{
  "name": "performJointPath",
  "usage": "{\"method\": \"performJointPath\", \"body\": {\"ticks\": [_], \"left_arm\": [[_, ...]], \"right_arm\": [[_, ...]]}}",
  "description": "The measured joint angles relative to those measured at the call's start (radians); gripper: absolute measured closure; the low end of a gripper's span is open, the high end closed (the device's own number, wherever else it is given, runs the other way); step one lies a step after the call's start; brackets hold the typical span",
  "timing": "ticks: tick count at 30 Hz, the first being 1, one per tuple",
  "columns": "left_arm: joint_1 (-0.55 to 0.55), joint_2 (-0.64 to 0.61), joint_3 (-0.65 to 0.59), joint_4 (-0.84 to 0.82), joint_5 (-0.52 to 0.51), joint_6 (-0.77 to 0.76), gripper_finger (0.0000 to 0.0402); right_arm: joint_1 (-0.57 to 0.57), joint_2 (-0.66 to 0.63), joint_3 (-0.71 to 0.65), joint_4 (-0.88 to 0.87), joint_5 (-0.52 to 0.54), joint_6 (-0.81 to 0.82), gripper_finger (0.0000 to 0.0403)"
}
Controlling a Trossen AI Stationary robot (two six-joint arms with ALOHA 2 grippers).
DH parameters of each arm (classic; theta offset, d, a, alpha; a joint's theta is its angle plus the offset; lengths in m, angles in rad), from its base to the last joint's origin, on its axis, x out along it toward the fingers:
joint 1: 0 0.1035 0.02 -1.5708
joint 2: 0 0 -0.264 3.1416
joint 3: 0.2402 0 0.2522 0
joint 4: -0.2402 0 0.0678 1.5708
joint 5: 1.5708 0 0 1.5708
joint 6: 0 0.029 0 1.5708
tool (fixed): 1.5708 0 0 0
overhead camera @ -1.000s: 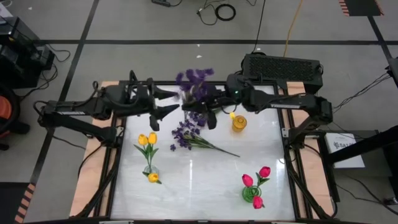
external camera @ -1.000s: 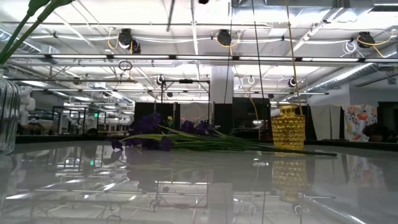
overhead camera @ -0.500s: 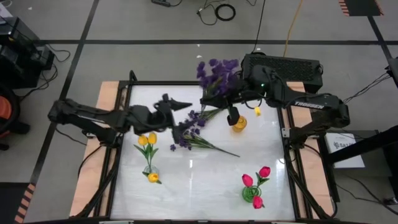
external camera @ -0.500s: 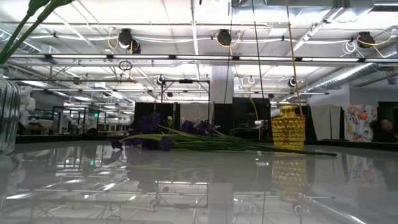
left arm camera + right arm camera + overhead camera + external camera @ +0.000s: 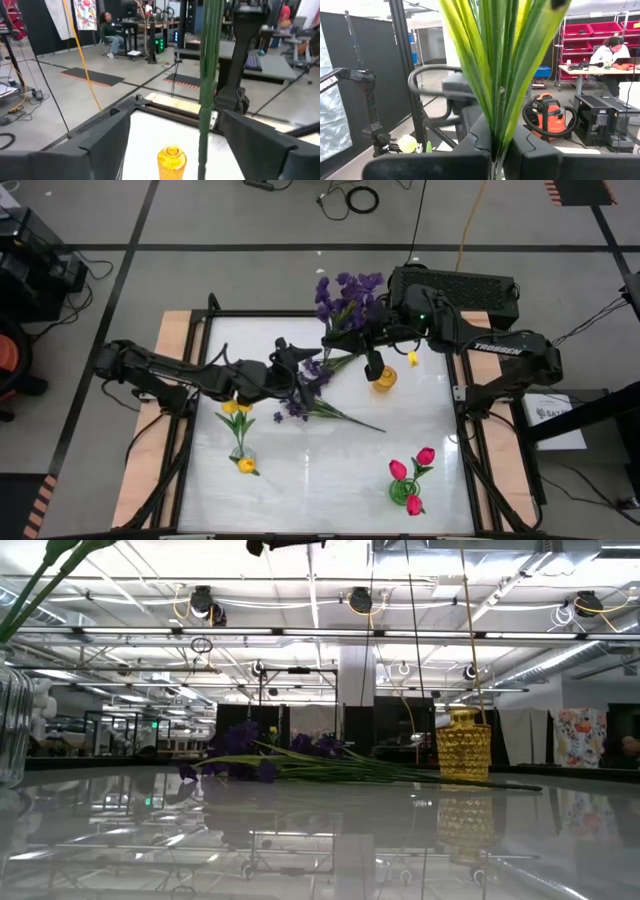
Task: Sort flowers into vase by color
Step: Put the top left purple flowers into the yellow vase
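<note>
My right gripper (image 5: 368, 348) is shut on a purple sprig (image 5: 346, 294) and holds it upright at the table's far right, close by the yellow vase (image 5: 384, 377). In the left wrist view its green stem (image 5: 207, 75) runs down beside that vase (image 5: 171, 160). More purple sprigs (image 5: 305, 395) lie flat on the table's middle. My left gripper (image 5: 300, 370) hovers open well above their blossoms. Yellow tulips (image 5: 238, 408) stand in a clear vase at the near left. Pink-red tulips (image 5: 410, 470) stand in a green vase at the near right. My right gripper pinches the sprig's leafy green stem (image 5: 495, 142) between its two fingers, which reach in level. The sprig stands upright and is lifted clear, with its blossoms above the fingers and its lower stem (image 5: 204, 140) hanging below them.
The low view shows the yellow vase (image 5: 463, 745) at the right, the lying sprigs (image 5: 270, 762) in the middle and a glass vase (image 5: 10, 730) at the left edge. A raised frame (image 5: 200, 325) runs round the white table. People sit at desks beyond it.
My right gripper has carried the purple sprig up and toward the table's right edge, and then held still by the yellow vase. My left gripper has moved to that sprig's lower stem. It has gone down toward the right and near edges, and now stands over the sprigs lying on the table.
</note>
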Motion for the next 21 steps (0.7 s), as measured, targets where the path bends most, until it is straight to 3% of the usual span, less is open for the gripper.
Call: {"method": "performJointPath", "body": {"ticks": [5, 14, 21], "left_arm": [[-0.008, 0.014, 0.000, 0.002, 0.058, 0.000, 0.0156], [-0.037, 0.017, 0.000, -0.014, 0.050, 0.000, 0.0308], [-0.032, 0.017, 0.000, -0.017, 0.025, -0.007, 0.0372]], "right_arm": [[0.000, 0.000, 0.000, -0.013, 0.000, -0.020, 0.0397], [-0.001, 0.000, 0.000, -0.036, 0.000, -0.043, 0.0397], [-0.001, 0.000, 0.000, -0.035, 0.000, -0.045, 0.0397]]}}
